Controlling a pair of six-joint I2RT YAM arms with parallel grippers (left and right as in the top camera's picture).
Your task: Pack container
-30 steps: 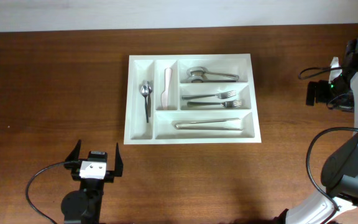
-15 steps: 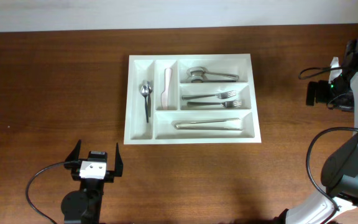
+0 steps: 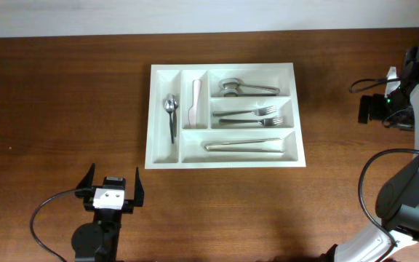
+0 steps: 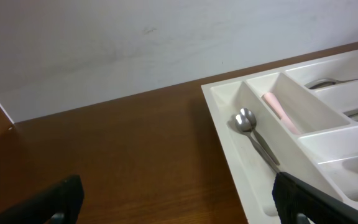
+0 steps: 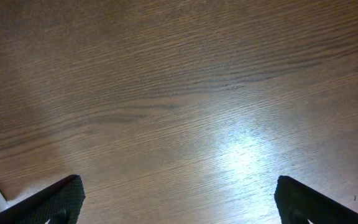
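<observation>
Wood table [image 3: 64,109] | left gripper [image 3: 114,173] at near edge, jaws wide apart, empty | tray [image 3: 224,164] mid-table, near-left corner close to left gripper, holds spoon [image 3: 170,109], pink handle [image 3: 195,102], forks [image 3: 257,115] | right gripper [image 5: 179,205] far right over bare wood, jaws wide apart, empty | white wall [image 4: 104,50] behind

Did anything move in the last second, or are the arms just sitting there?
Nothing visibly changed. The left gripper and right gripper stay open and empty, not touching the container, and the cutlery lies in its compartments as before.
</observation>
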